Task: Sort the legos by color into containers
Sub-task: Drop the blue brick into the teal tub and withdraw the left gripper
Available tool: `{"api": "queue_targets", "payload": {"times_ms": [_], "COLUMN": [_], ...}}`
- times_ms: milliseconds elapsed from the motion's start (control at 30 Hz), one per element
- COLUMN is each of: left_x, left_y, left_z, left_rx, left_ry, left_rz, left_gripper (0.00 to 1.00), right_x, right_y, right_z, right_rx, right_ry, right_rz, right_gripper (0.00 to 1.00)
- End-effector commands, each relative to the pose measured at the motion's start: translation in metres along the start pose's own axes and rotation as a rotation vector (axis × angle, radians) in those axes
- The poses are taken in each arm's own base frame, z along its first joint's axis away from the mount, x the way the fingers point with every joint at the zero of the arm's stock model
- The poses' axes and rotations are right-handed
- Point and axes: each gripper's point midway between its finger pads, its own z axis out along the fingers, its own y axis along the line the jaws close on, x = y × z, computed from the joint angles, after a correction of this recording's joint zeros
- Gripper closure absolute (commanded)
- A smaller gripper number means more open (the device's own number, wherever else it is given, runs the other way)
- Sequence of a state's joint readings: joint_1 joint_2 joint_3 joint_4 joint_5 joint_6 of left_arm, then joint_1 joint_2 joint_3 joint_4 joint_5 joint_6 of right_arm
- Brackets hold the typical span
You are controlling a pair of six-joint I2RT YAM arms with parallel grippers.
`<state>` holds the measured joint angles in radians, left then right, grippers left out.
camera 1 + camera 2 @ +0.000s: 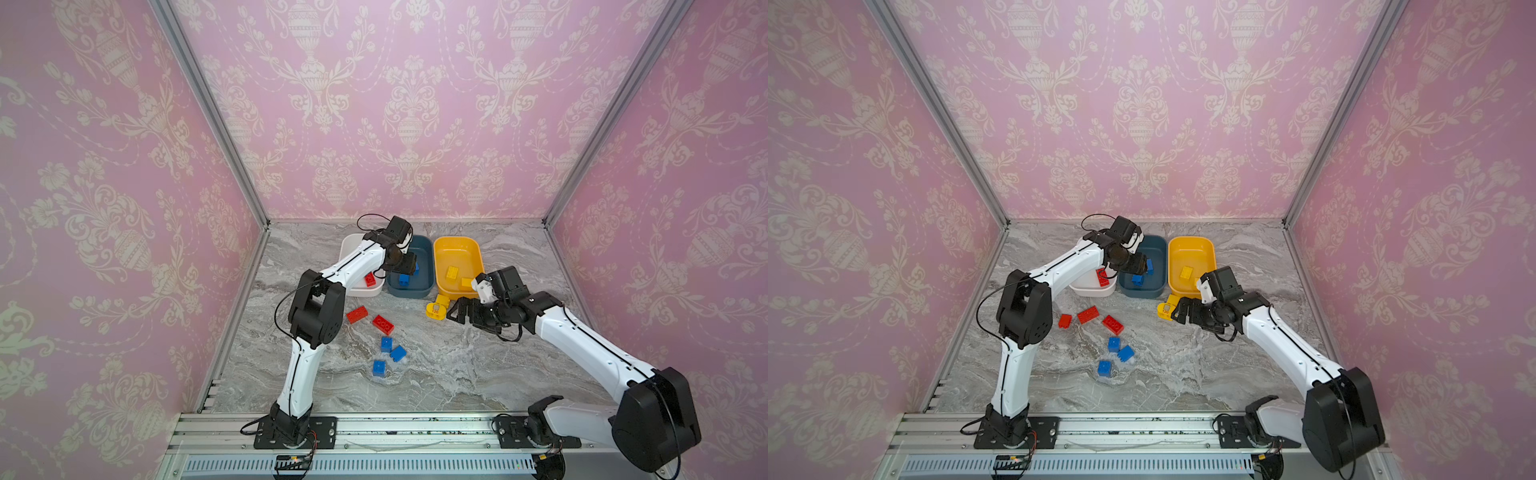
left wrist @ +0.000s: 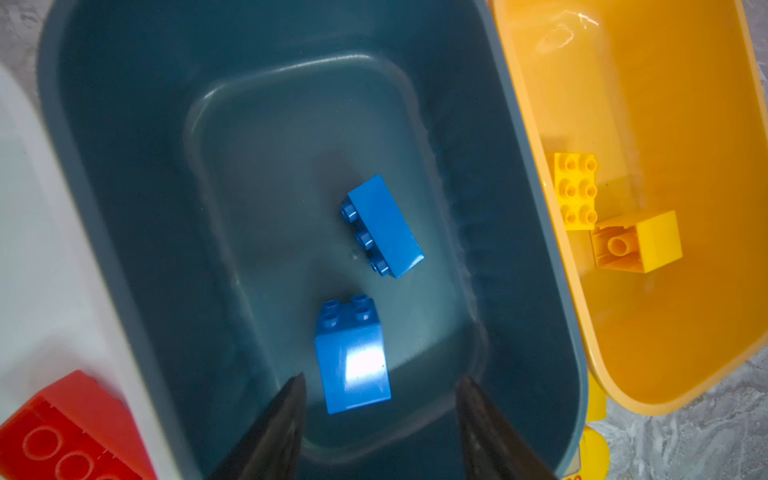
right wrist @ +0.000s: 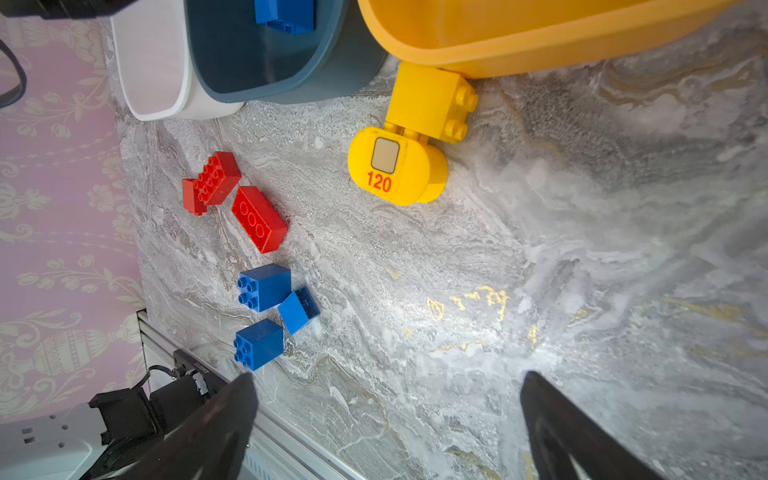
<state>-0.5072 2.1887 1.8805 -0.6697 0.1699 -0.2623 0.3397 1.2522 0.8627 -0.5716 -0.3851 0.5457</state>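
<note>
Three walls (image 1: 411,104) are covered with pink wallpaper, on which a pale pattern of urns and flowers is printed. The corners are framed by grey metal posts (image 1: 212,112). The table (image 1: 457,374) is finished in grey marble, and a metal rail (image 1: 415,428) is fixed along its front edge.

Both top views look down from high at the front over the whole worktop (image 1: 457,374); the left wrist view faces closely down into the teal tub (image 2: 124,208), which the right wrist view, low over the worktop, shares along its upper edge beside the yellow tub (image 3: 519,45).
</note>
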Motion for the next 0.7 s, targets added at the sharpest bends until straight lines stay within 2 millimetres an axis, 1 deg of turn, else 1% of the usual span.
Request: {"api": "queue_targets", "payload": {"times_ms": [0, 267, 467, 667], "left_x": [-0.010, -0.012, -0.017, -0.020], "left_y": [-0.004, -0.008, -0.014, -0.016], "left_z": [-0.009, -0.021, -0.039, -0.057], "left_rx": [-0.005, 0.013, 0.038, 0.073], "left_ry": [-0.039, -0.073, -0.131, -0.189], "left_rz": [0.004, -0.005, -0.006, -0.026], "left_gripper": [0.35, 0.32, 0.29, 0.21], "right_x": [-0.012, -0.014, -0.014, -0.015], "right_y": [0.005, 0.004, 0.002, 0.004], "right_z": [-0.006, -0.004, -0.002, 0.004], "right_rx": [-0.001, 0.004, 0.042, 0.113], "right_ry": [-0.037, -0.041, -0.050, -0.065], "right_rz": [-0.030, -0.020, -0.024, -0.030], "right_gripper": [0.00, 0.00, 0.00, 0.00]}}
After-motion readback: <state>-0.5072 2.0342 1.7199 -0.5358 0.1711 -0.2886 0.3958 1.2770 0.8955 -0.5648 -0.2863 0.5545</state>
